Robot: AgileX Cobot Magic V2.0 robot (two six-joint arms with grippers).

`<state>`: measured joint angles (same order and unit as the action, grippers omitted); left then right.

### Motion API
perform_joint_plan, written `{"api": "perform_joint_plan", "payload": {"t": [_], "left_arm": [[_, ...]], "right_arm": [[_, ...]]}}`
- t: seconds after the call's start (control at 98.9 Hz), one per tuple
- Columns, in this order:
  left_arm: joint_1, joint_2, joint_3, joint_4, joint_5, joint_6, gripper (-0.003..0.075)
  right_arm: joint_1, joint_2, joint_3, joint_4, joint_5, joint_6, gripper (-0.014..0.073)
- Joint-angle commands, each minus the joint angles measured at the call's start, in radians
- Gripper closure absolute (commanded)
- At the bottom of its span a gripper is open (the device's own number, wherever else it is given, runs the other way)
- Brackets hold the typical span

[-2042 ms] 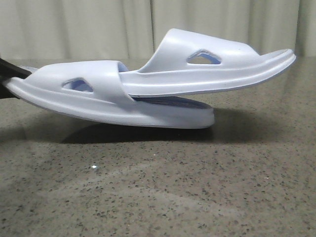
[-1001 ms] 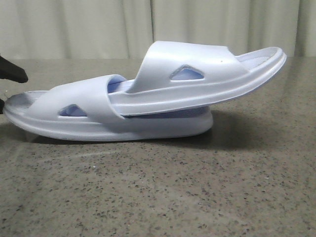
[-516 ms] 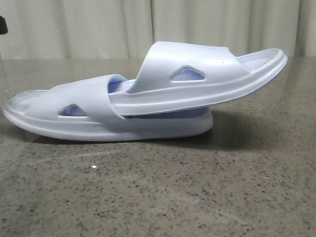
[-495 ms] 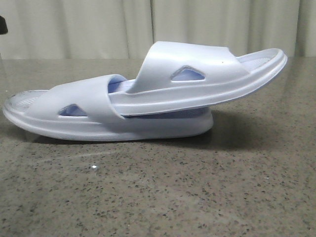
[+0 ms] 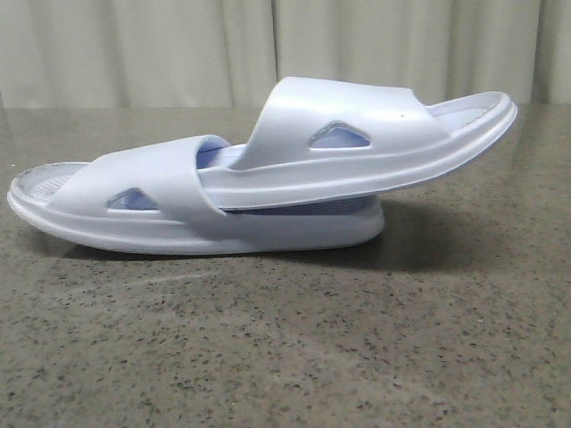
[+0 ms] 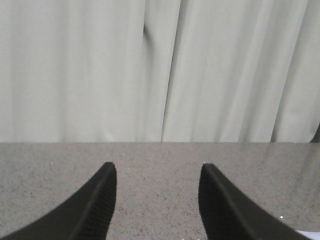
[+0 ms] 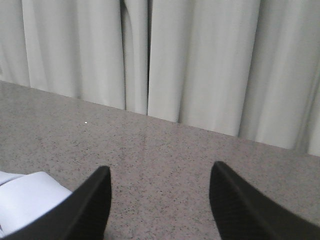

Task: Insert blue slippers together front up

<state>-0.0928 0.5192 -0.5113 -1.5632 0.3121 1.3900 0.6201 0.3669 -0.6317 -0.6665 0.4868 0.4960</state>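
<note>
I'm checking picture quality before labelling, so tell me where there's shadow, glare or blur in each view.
Front view: sharp, with a soft shadow under the blue slippers and faint sheen on the table. Left wrist view: even light, the fingers dark and slightly soft. Right wrist view: curtain evenly lit, a slipper corner pale but not blown out.

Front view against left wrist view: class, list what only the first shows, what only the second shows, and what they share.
Only the front view shows the blue slippers whole: the upper slipper is pushed under the strap of the lower slipper, which lies on the table. No gripper appears there. Only the left wrist view shows the left gripper, its fingers apart with nothing between them. Both show the speckled table and the pale curtain.
</note>
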Motion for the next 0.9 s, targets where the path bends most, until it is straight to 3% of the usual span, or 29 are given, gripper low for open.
{"api": "perform_joint_plan", "payload": {"t": [0.0, 0.485, 0.606, 0.708, 0.809, 0.89], "left_arm": [[0.003, -0.065, 0.002, 0.014, -0.010, 0.001, 0.0389], [0.003, -0.356, 0.220, 0.030, -0.112, 0.001, 0.0389], [0.003, -0.362, 0.233, 0.039, -0.104, 0.001, 0.0389], [0.003, -0.362, 0.234, 0.042, -0.105, 0.001, 0.0392], [0.003, -0.362, 0.234, 0.044, -0.099, 0.001, 0.0439], [0.003, -0.362, 0.234, 0.044, -0.101, 0.001, 0.0522]], "right_arm": [[-0.008, -0.002, -0.035, -0.064, -0.022, 0.005, 0.0230], [-0.008, -0.395, 0.036, -0.097, 0.172, 0.005, 0.0235], [-0.008, -0.387, 0.079, -0.085, 0.273, 0.005, 0.0234], [-0.008, -0.389, 0.111, -0.059, 0.269, 0.005, 0.0235], [-0.008, -0.389, 0.137, -0.057, 0.244, 0.005, 0.0235], [-0.008, -0.389, 0.149, -0.055, 0.232, 0.005, 0.0235]]}}
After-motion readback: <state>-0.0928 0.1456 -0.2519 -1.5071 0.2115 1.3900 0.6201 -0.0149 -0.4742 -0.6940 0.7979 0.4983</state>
